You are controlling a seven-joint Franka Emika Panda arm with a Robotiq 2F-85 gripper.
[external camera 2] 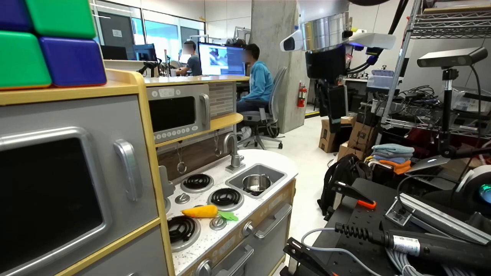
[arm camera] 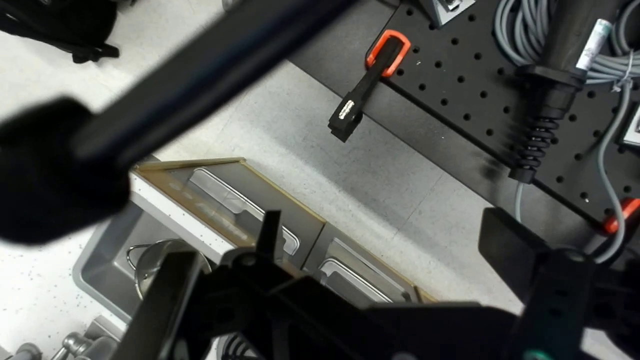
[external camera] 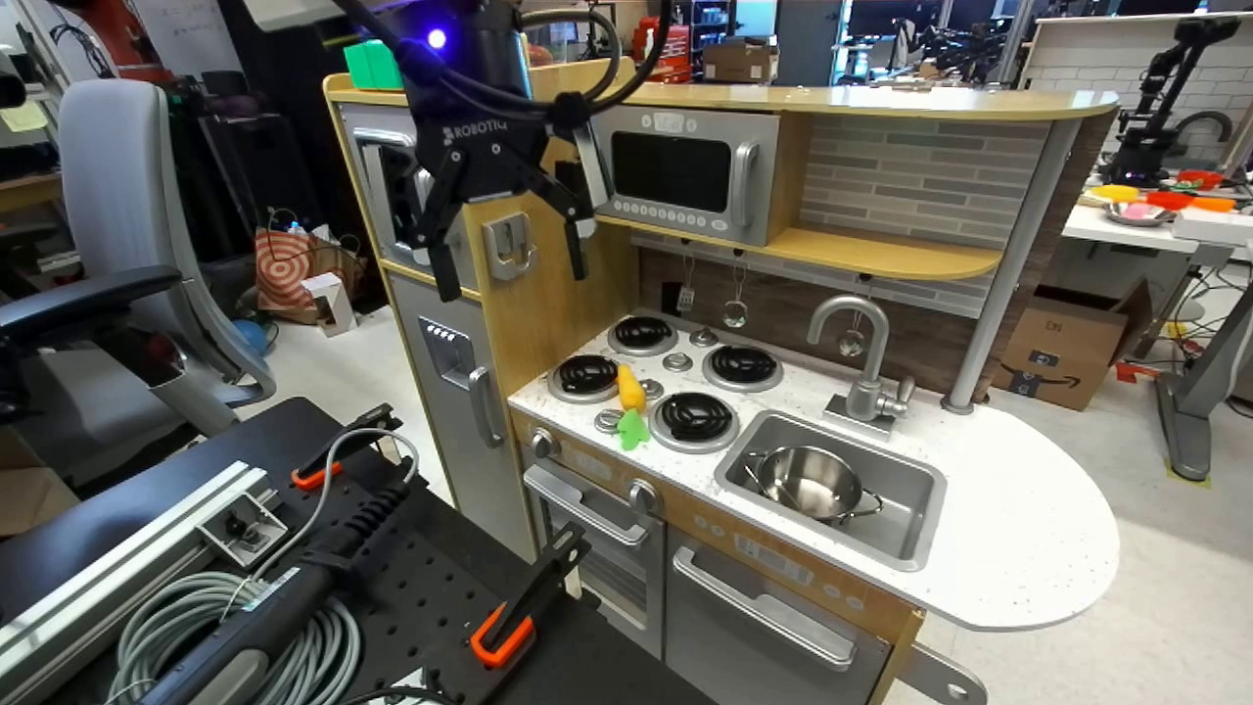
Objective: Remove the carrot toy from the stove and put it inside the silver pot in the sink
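Note:
The carrot toy lies on the white stove among the black burners, its green end toward the front edge. It also shows in an exterior view; in the wrist view it is out of sight. The silver pot sits in the sink, in both exterior views. The wrist view shows part of the pot behind a gripper link. My gripper is open and empty, high above the floor in front of the kitchen and well apart from the carrot. Its spread fingers show in the wrist view.
A grey microwave and a wooden shelf overhang the back of the counter. A curved faucet stands behind the sink. A tall fridge cabinet borders the stove. A black table with clamps and cable faces the kitchen.

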